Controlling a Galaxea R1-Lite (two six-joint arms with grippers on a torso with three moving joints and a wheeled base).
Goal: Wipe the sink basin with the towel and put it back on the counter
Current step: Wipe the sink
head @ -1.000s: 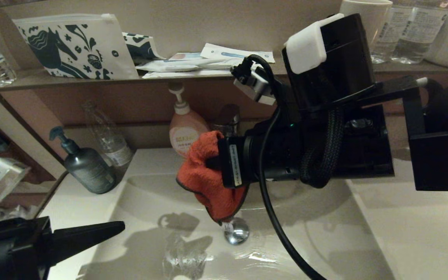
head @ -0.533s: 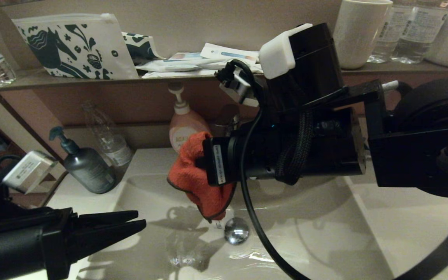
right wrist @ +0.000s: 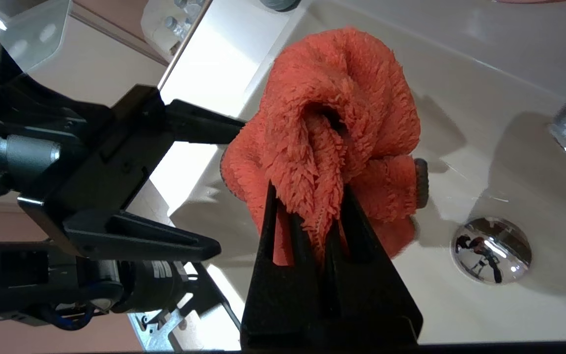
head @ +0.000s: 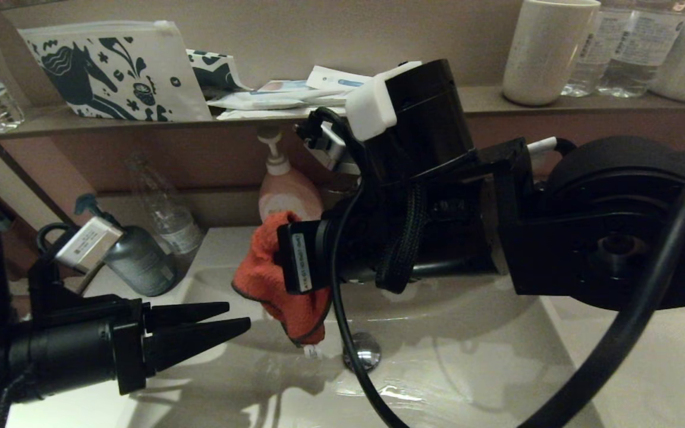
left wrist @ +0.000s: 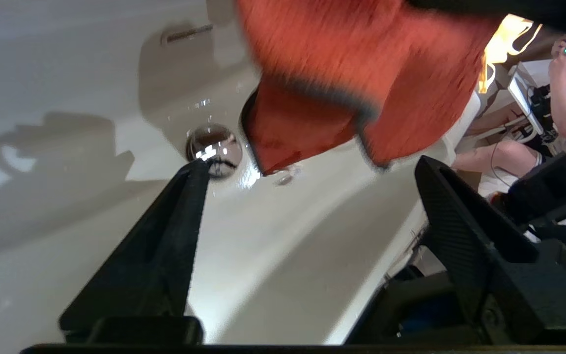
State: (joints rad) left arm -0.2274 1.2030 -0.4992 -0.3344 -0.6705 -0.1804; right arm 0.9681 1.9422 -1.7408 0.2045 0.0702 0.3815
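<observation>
Two grippers meet over the sink basin (head: pixel 473 356). Nearest the head camera, the left gripper (head: pixel 235 318) reaches in from the counter (head: pixel 90 410) side with its fingers spread and nothing between them, its tips just short of the towel (head: pixel 271 279). The left wrist view shows the towel's dark-bordered lower corners (left wrist: pixel 322 123) hanging free above the basin floor, beside the chrome drain stopper (left wrist: pixel 214 150). Beyond the left tips, the right gripper (right wrist: pixel 307 196) pinches the bunched towel; only its wrist view shows the two fingers clamped on a fold. Farther back, behind the right gripper, stands a pink pump bottle (head: pixel 286 190), with a shelf (head: pixel 81 122) above.
</observation>
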